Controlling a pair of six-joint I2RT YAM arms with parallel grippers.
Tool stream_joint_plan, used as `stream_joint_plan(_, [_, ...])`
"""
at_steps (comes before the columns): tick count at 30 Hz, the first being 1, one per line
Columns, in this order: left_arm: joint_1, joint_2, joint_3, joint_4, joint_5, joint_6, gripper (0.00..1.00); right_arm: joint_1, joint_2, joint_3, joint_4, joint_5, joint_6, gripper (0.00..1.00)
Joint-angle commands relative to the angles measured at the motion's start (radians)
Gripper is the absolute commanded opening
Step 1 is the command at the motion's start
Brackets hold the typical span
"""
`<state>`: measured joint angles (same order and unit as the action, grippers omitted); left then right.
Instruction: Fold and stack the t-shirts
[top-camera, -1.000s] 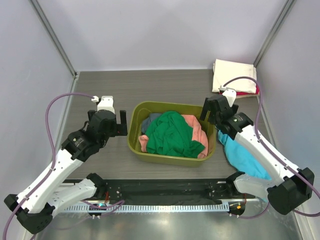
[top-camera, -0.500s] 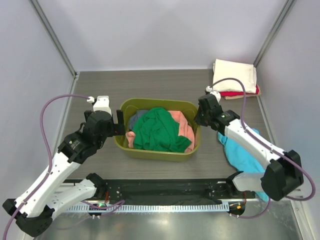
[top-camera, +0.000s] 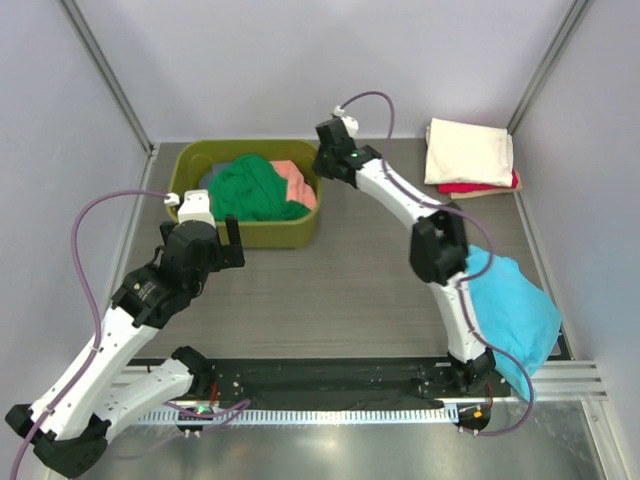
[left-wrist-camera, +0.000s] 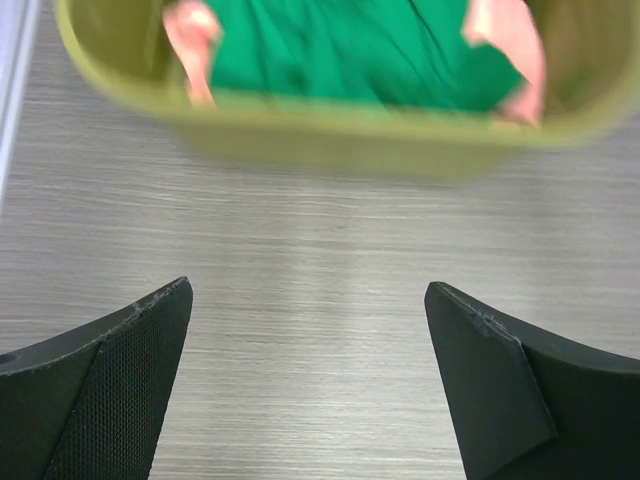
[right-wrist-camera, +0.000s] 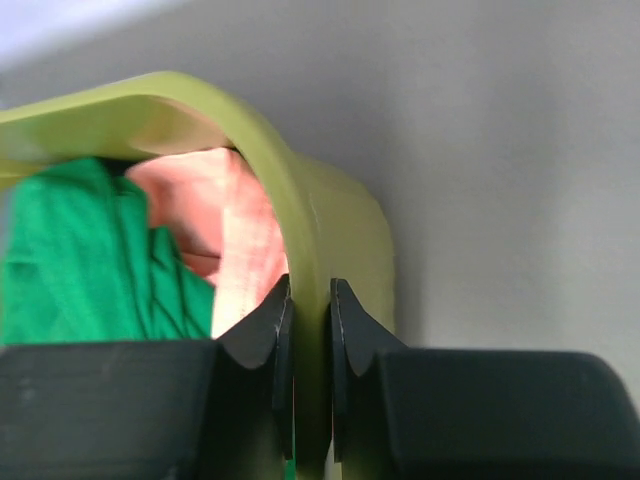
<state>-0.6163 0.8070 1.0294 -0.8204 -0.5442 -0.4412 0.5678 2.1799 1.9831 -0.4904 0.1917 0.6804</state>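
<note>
Turquoise t-shirt (top-camera: 515, 315) lies crumpled at the near right. I count six shirts: it, a green shirt (top-camera: 250, 190), a salmon-pink shirt (top-camera: 300, 186) and a blue-grey shirt in the one olive tub (top-camera: 262, 234) far left, and a cream shirt (top-camera: 468, 150) folded over a red shirt (top-camera: 482, 187) far right. My right gripper (right-wrist-camera: 310, 300) pinches the tub's rim; my left gripper (left-wrist-camera: 308, 290) gapes wide.

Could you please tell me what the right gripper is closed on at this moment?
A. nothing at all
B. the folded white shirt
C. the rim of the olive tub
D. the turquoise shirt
C: in the right wrist view the right gripper is pinched on the rim of the tub, with one finger inside the wall and one outside.
</note>
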Motion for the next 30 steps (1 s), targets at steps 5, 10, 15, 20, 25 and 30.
stream_joint_plan(5, [0.049, -0.026, -0.002, 0.033, -0.048, -0.019, 1.00, 0.014, 0.570, 0.607, 0.786, -0.293, 0.358, 0.61])
stream_joint_plan(10, [0.052, -0.008, -0.002, 0.026, -0.060, -0.019, 1.00, 0.004, 0.575, 0.556, 1.085, -0.475, 0.369, 1.00])
stream_joint_plan(15, [0.067, 0.024, 0.001, 0.038, -0.042, -0.013, 1.00, -0.046, 0.253, 0.138, 1.130, -0.557, 0.282, 1.00])
stream_joint_plan(20, [0.070, 0.107, 0.023, 0.043, 0.036, -0.004, 1.00, -0.120, -0.056, -0.220, 0.996, -0.496, 0.107, 1.00])
stream_joint_plan(25, [0.072, 0.230, 0.095, 0.116, 0.187, -0.046, 1.00, -0.167, -0.360, -0.330, 0.545, -0.352, -0.134, 1.00])
stream_joint_plan(30, [0.059, 0.576, 0.262, 0.213, 0.233, -0.071, 1.00, -0.201, -0.710, -0.648, 0.497, -0.204, -0.193, 1.00])
